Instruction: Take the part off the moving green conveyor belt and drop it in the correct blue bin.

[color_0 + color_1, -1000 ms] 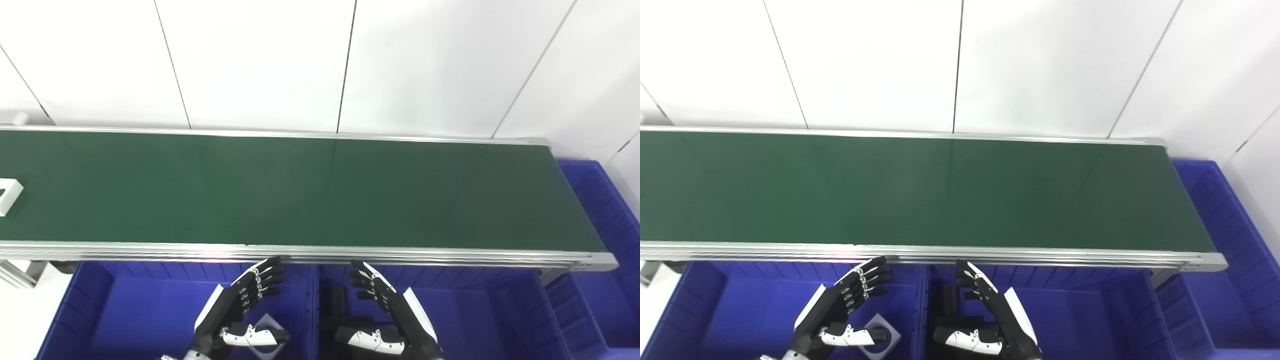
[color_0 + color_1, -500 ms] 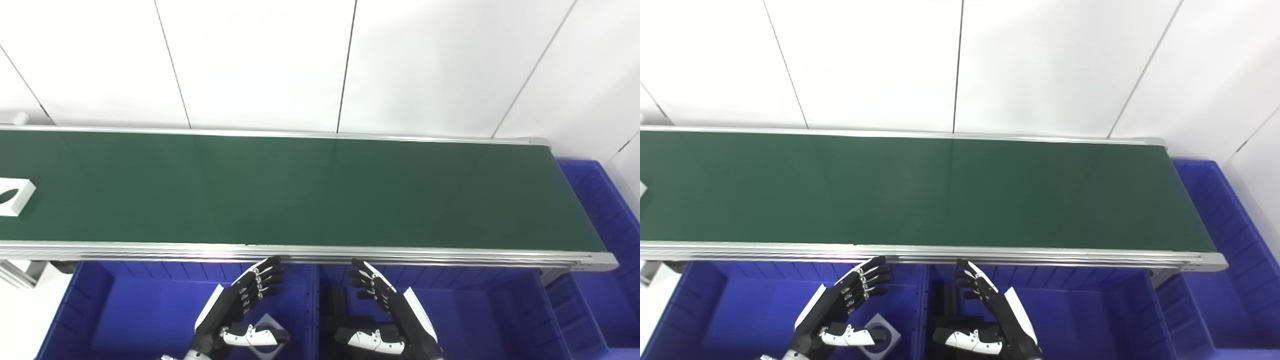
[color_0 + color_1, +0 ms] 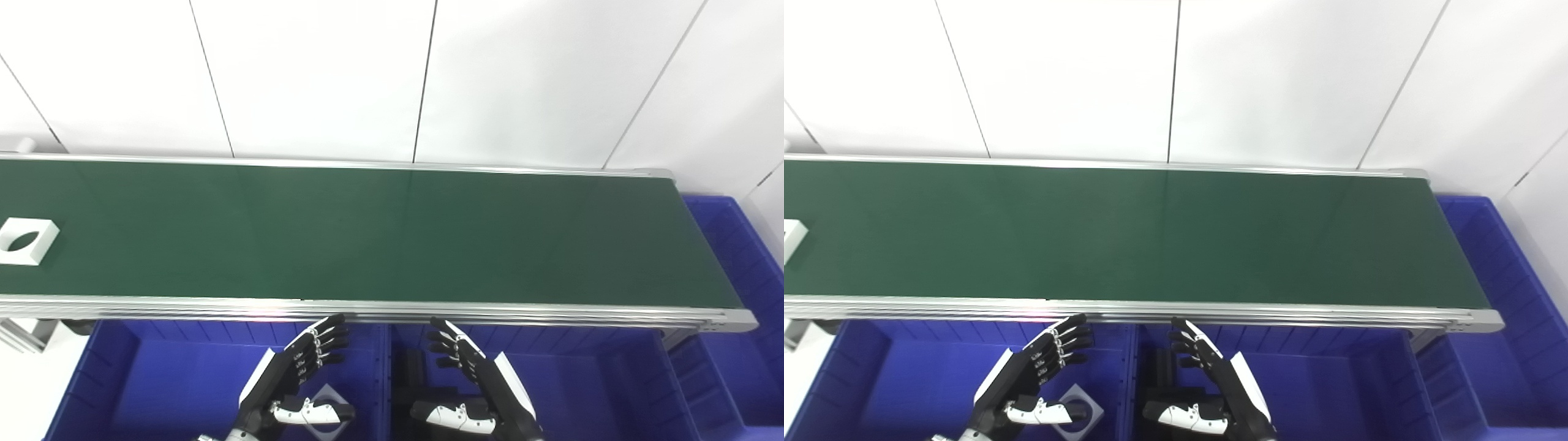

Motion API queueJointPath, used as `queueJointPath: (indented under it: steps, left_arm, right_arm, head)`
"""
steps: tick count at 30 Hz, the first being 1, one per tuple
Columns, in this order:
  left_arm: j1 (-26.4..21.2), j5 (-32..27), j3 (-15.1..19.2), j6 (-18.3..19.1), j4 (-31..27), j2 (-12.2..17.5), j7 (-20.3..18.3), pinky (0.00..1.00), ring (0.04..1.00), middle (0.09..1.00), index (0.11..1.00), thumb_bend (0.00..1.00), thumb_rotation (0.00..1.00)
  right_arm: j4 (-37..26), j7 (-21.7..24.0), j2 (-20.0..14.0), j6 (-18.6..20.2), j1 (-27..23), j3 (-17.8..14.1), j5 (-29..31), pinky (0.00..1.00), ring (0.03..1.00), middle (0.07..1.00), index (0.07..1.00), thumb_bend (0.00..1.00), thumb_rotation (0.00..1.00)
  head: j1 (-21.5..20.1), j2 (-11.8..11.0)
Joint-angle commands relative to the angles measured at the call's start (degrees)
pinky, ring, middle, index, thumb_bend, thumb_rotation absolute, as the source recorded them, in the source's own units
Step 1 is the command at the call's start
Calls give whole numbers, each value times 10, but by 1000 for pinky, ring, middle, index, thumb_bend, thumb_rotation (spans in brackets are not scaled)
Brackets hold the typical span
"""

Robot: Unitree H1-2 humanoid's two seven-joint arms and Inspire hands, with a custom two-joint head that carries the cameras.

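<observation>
Left eye view had the white part (image 3: 24, 241) way over at 9 o'clock, a flat square piece with a round hole through it, lying on the green conveyor belt (image 3: 380, 236) close to the near rail. Nothing was touching it, and both hands were well apart from it.

Down at about 7 o'clock sat the left blue bin (image 3: 171, 380), and the left hand (image 3: 294, 376) hung over it with its fingers spread and nothing in its grasp, fingertips just under the belt's near rail. A small grey square piece with a dark hole (image 3: 1079, 409) lay on that bin's floor right below the thumb.

At about 5 o'clock, the right hand (image 3: 474, 383) mirrored it over the right blue bin (image 3: 588, 392), fingers also apart and empty. Some black pieces (image 3: 1159, 378) sat in that bin by the divider.

Off at 4 o'clock, a third blue bin (image 3: 735, 257) wrapped round the belt's end.
</observation>
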Motion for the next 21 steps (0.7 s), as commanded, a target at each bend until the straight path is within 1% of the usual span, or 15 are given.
queueJointPath:
  steps: [1,5,7,8,9,12,13,14,17,18,21]
  left_arm:
    - [-6,-3,-2,-9,-12,3,-3,771,821,839,871,1000,166]
    - [-7,-4,-2,-11,-10,2,-4,767,822,839,869,1000,165]
    - [-7,-3,-2,-11,-8,2,-3,765,820,839,868,1000,169]
    - [-7,-3,-3,-13,-7,2,-4,765,820,839,868,1000,170]
    - [-8,-3,-4,-16,-5,1,-6,768,823,841,869,1000,170]
    - [-10,-1,-7,-24,2,-2,-5,768,816,832,862,1000,169]
    - [-11,2,-7,-27,5,-3,-3,761,811,827,857,1000,162]
    - [-11,6,-9,-29,8,-4,-1,752,806,824,854,1000,166]
    - [-14,9,-11,-37,16,-6,-1,738,799,819,854,1000,183]
    - [-15,9,-12,-39,17,-6,-1,737,798,819,854,1000,182]
    - [-17,16,-13,-44,23,-8,3,738,800,819,853,1000,168]
  right_arm:
    - [-14,0,2,-23,-3,-1,4,764,830,854,916,718,375]
    - [-12,0,3,-23,-4,-2,8,764,828,854,915,722,363]
    - [-9,0,3,-26,-4,-2,9,763,828,855,916,722,357]
    - [-9,-1,2,-28,-4,-2,10,763,828,855,916,721,356]
    - [-8,-1,1,-30,-4,-3,10,759,826,854,917,722,354]
    - [-7,0,-2,-35,-4,-5,14,750,821,854,916,711,339]
    - [-7,0,-3,-37,-4,-5,14,750,820,854,915,707,340]
    - [-7,0,-4,-39,-5,-6,15,749,817,851,913,701,337]
    - [-10,2,-6,-42,-5,-7,19,737,811,846,911,680,305]
    - [-10,2,-6,-42,-5,-7,20,736,810,845,911,676,297]
    - [-11,2,-8,-44,-5,-8,22,737,812,844,909,670,288]
  head:
    - [0,0]
    - [9,-4]
    - [36,-12]
    - [36,-12]
    - [55,-18]
    - [78,-26]
    - [92,-32]
    - [92,-32]
    - [118,-44]
    - [118,-44]
    - [140,-56]
